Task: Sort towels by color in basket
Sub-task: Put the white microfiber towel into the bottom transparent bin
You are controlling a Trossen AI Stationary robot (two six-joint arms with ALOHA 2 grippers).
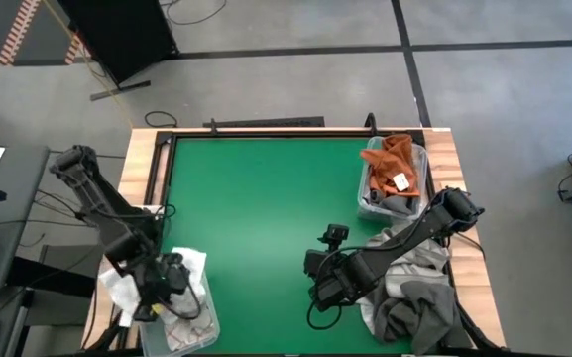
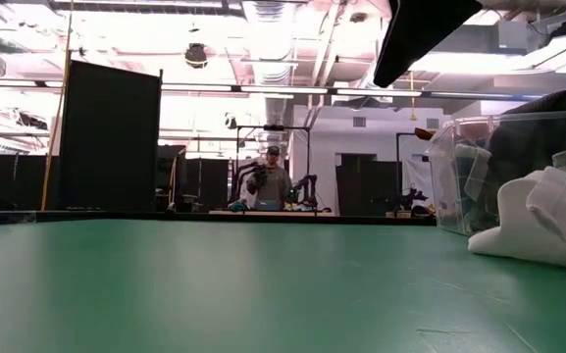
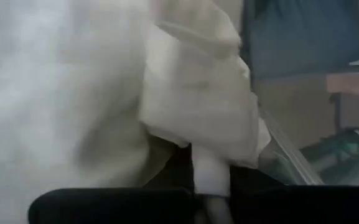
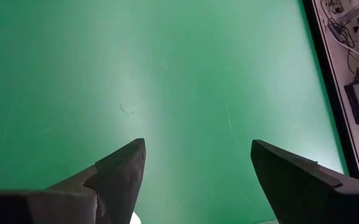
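Note:
My left gripper (image 1: 157,294) hangs over a clear plastic bin (image 1: 202,333) at the table's near left corner, shut on a white towel (image 3: 191,99). More white towels (image 1: 188,266) lie in that bin, and part of the held one (image 1: 117,288) hangs over its outer side. My right gripper (image 4: 198,146) stands open above the bare green table (image 1: 256,218), right of the middle, with nothing between its fingers. A heap of grey towels (image 1: 414,297) lies on the table's near right corner, under the right arm. My left gripper pinches a narrow bunched fold of the white towel (image 3: 210,171) between its two fingers. It comes at it slanting down from above. The rest of the towel spreads out slack beyond the fingers, over the bin; I cannot tell how many layers are held.
A second clear bin (image 1: 365,188) at the far right edge holds rust-orange towels (image 1: 397,159) and dark grey ones (image 1: 393,205). The middle of the green table is free. In the low view a person (image 2: 268,181) stands far behind the table.

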